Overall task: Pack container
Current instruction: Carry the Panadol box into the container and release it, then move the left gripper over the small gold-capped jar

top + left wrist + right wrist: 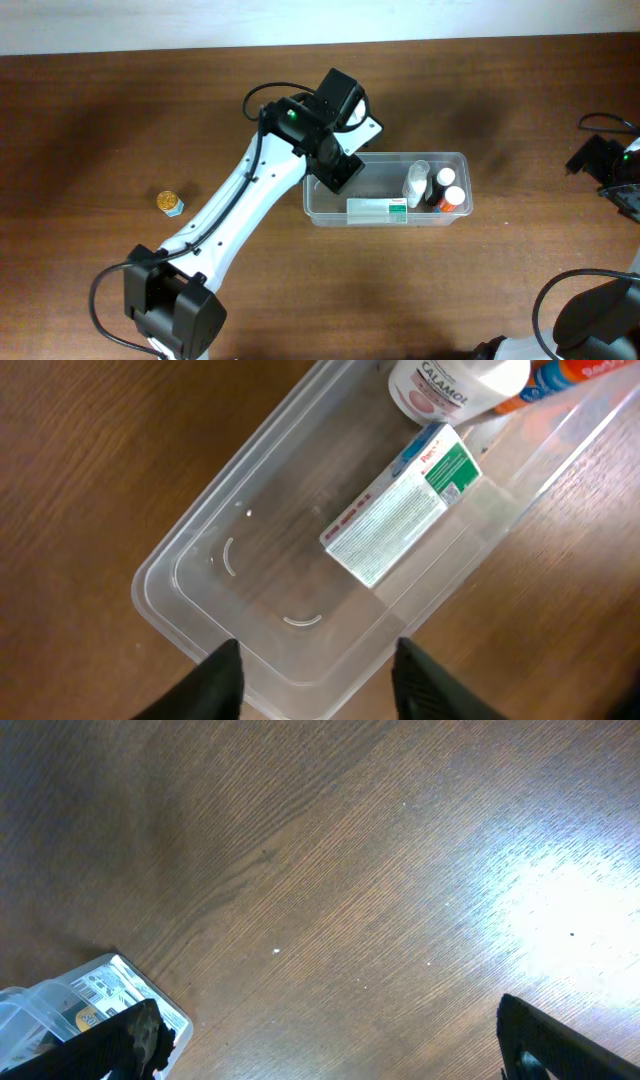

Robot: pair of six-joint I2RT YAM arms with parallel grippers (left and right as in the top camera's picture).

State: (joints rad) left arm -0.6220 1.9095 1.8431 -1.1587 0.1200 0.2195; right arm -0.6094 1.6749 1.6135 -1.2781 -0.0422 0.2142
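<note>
From overhead the container [386, 189] sits on the table [120, 110] just to 3 o'clock of the middle, long sides running 9 to 3. Its 3 o'clock half holds a white-and-green box [377, 209] along the 6 o'clock wall, a white bottle [416, 183], a white-capped bottle [445, 177] and a white-capped orange bottle [455, 197]. The white left arm [235, 205] reaches in from 7 o'clock and ends over the container's bare 9 o'clock end. Only this view shows a small gold-lidded jar [170, 203] alone, well out at 9 o'clock. The left wrist view adds what the arm hides from above. The left fingers [222, 682] stand apart with nothing pinched between them. One of the container's rounded corners lies in the gap, but whether they touch the rim cannot be told. It also shows the box's fine print and the white bottle's pink label. The right wrist view looks down on bare table with the right fingers [135, 1035] spread wide. At its 8 o'clock corner lies part of the clear container [105, 985], with a printed label in view.
</note>
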